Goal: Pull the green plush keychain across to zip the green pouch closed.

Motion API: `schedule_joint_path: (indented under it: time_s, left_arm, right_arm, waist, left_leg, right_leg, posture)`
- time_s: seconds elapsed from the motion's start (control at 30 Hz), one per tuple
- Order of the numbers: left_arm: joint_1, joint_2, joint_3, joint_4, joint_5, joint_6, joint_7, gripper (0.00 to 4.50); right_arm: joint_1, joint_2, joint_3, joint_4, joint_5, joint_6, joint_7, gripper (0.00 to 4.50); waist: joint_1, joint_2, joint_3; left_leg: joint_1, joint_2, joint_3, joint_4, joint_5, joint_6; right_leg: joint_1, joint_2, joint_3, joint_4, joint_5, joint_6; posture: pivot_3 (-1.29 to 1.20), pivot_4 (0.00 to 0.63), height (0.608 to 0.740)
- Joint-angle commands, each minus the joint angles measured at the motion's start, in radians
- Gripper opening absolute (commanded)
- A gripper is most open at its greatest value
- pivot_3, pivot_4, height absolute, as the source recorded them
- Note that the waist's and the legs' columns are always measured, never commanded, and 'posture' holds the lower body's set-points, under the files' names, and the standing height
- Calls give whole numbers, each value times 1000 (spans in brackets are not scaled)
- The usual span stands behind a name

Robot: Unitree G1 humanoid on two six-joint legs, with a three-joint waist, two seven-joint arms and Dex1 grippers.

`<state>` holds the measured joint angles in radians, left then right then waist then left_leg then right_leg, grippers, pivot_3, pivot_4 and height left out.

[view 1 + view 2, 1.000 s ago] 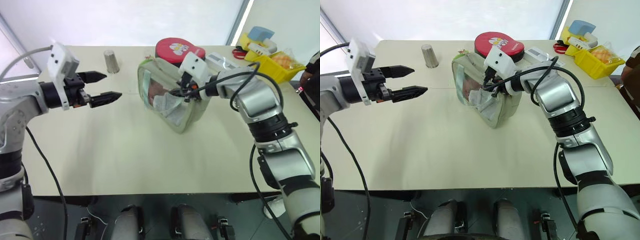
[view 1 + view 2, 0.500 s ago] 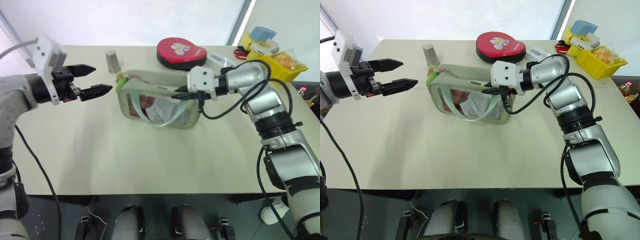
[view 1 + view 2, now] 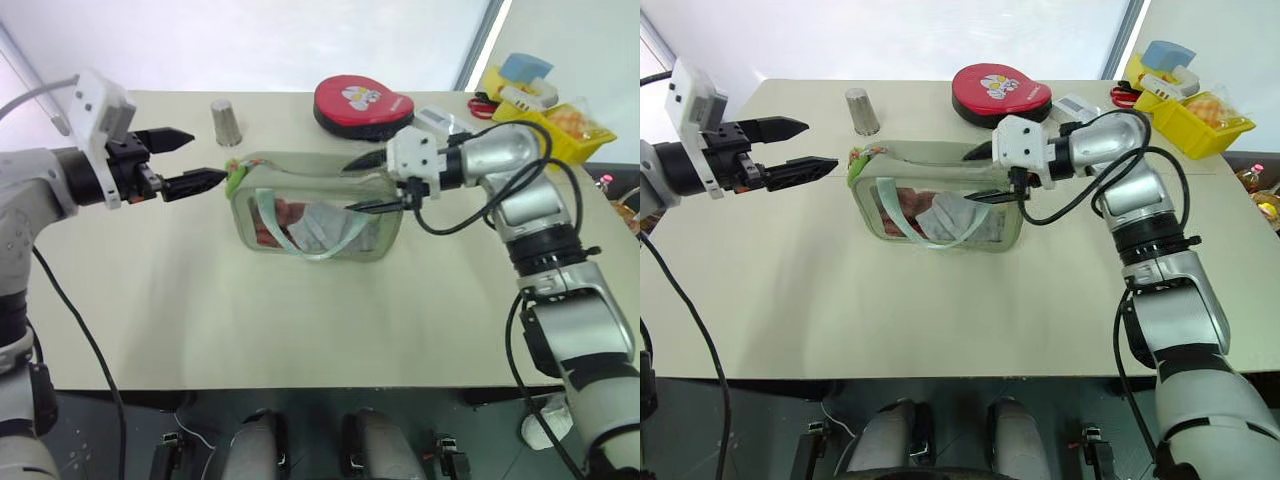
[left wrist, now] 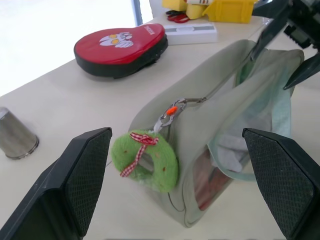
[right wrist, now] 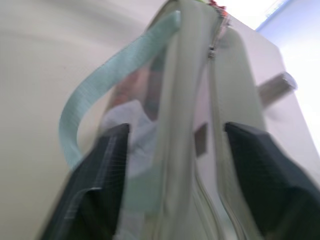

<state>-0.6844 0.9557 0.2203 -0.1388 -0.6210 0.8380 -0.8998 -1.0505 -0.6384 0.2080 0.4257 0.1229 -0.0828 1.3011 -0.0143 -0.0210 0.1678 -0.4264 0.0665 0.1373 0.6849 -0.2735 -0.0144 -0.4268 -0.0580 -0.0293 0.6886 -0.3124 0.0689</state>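
Just beside left end effector point(image 3: 205, 160): green plush keychain point(image 3: 235, 172).

Beige table point(image 3: 300, 320) w/ green pouch point(image 3: 310, 205) lying mid-top, long side across. Behind it: round red case point(image 3: 363, 103), flat. Metal cup point(image 3: 225, 122) upright near back edge, left of case. White flat box point(image 3: 437, 117) beside case; yellow bin point(image 3: 555, 125) at right corner, prob. on table.

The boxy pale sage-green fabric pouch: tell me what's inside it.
Through the clear window of the pouch, something reddish and a crumpled white cloth-like item show. The fabric walls hide anything else inside.
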Motion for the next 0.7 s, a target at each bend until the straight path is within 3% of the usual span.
schedule_joint_path:
  time_s: [0.03,0.2,0.43,0.5,0.63,0.7]
  left_arm:
    - [27,37,50,-2,8,-14,-2,4500]
    - [57,56,70,45,18,-39,0,4500]
    - [12,1,-3,134,71,-110,-1,4500]
    - [7,-10,-19,158,87,-130,-9,4500]
    - [-31,-49,-74,281,185,-245,13,4500]
    - [-62,-71,-89,363,228,-308,20,4500]
  right_arm:
    - [39,-62,-77,-159,40,104,-23,3078]
    - [173,-150,-135,-376,77,296,-65,3078]
    - [238,-96,-123,-386,48,321,-167,3078]
    - [240,-84,-117,-379,48,318,-171,2280]
    - [236,-69,-108,-376,57,318,-167,260]
    - [237,-71,-104,-374,54,316,-163,53]
  waist:
    - [0,0,0]
    - [0,0,0]
    - [-2,0,0]
    - [-1,0,0]
    - [1,0,0]
    - [2,0,0]
  left_leg:
    - [0,0,0,0,0,0]
    - [0,0,0,0,0,0]
    - [1,0,0,0,0,0]
    - [1,0,0,0,0,0]
    - [1,0,0,0,0,0]
    - [1,-1,0,0,0,0]
  right_leg:
    - [0,0,0,0,0,0]
    - [0,0,0,0,0,0]
    - [1,1,0,0,0,0]
    - [1,1,0,0,0,0]
    - [1,1,0,0,0,0]
    - [1,1,0,0,0,0]
  posture:
    - [0,150,740]
    - [0,150,740]
    - [0,150,740]
    - [0,150,740]
    - [0,150,740]
    - [0,150,740]
